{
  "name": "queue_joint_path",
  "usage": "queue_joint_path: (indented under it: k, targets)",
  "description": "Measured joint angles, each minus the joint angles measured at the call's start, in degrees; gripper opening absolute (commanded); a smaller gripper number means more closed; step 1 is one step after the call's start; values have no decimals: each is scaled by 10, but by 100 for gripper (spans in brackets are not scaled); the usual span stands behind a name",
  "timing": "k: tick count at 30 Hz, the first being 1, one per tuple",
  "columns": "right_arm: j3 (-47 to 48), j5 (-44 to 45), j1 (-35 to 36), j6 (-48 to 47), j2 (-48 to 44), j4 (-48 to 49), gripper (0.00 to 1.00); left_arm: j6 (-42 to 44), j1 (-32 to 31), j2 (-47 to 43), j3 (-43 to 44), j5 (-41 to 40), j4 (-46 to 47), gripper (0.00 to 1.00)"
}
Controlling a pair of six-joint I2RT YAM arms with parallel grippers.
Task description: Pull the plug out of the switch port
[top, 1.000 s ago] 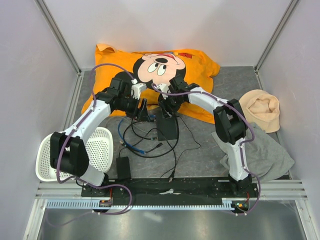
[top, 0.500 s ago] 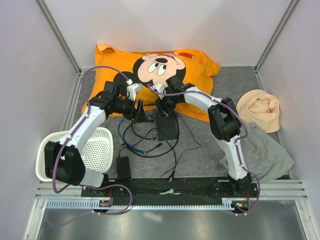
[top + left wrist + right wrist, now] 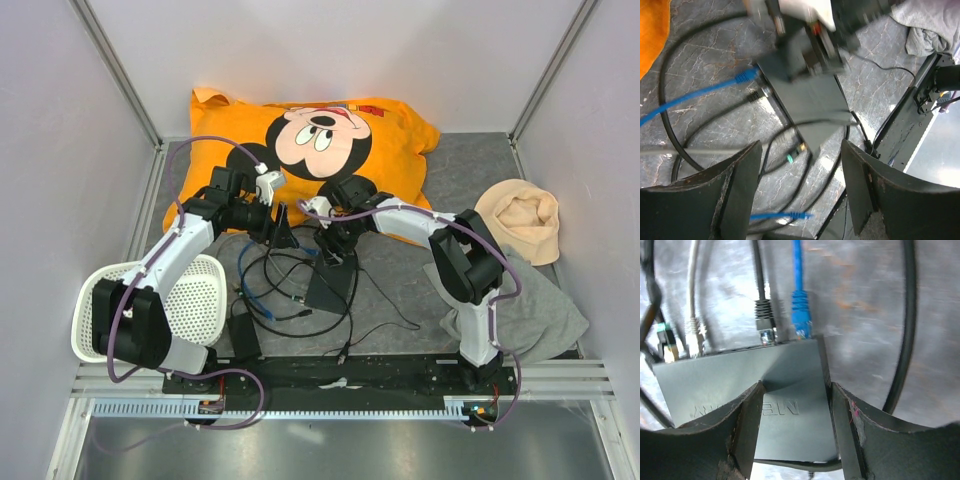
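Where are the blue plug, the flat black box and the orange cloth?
blue plug (image 3: 801,315): right wrist view, on its ribbed blue boot.
flat black box (image 3: 715,382): right wrist view, on its top face.
orange cloth (image 3: 400,128): top view, on its plain right part.

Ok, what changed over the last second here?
The right gripper pulled back toward the arm bases and the switch box came with it, sliding nearer and turning askew; the loose cables shifted too. Whether it grips the box is unclear. The left gripper stays open beside it; pillow, basket and power brick unmoved.
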Motion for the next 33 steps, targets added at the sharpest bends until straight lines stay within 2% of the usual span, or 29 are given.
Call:
queue_joint_path:
  k: [8,14,21,26,33]
  targets:
    - [-3,14,24,16,-8,-16,66,0,0,1,-6,1,15,71]
    - [-11,17,-31,33,-52,-27,67,1,0,2,-7,3,15,68]
    - [-79,44,-76,85,-142,-1,66,1,-7,37,-6,11,19,67]
    - [-107,61,-73,105,-129,5,66,0,-24,53,-2,11,32,67]
    - [-97,62,-76,110,-84,13,65,0,-32,53,-2,11,43,67]
